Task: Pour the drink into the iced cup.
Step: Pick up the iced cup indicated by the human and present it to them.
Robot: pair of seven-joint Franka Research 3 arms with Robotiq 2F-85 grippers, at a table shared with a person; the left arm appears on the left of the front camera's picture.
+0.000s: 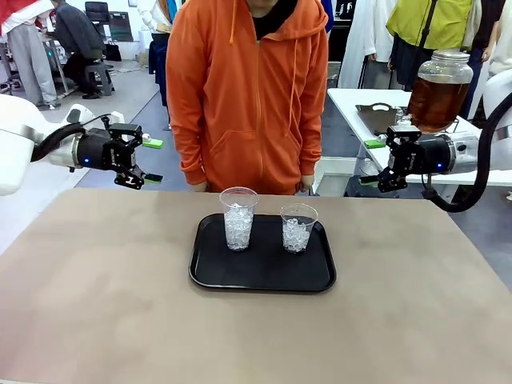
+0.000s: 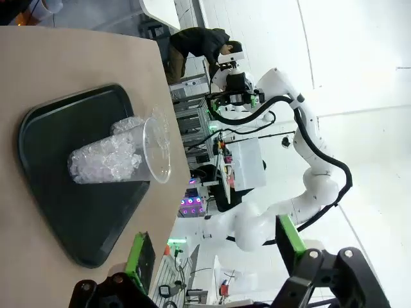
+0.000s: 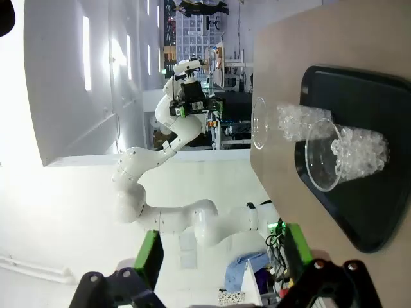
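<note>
amber drink point(image 1: 436, 102) in round glass jar point(image 1: 448, 68) behind my right end effector point(image 1: 370, 162), left end effector point(image 1: 152, 161) and right both released, clear iced cups point(image 1: 238, 218) on black tray point(image 1: 264, 276)

Robotics lab, white robot arms point(image 1: 18, 136), table point(image 1: 96, 304)

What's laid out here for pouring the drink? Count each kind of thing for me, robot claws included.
Clear cups with ice: 2, the taller cup and the shorter cup
Black tray: 1
Jar of brown drink: 1
Robot claws: 2, the left claw and the right claw, both open
Total: 6
</note>
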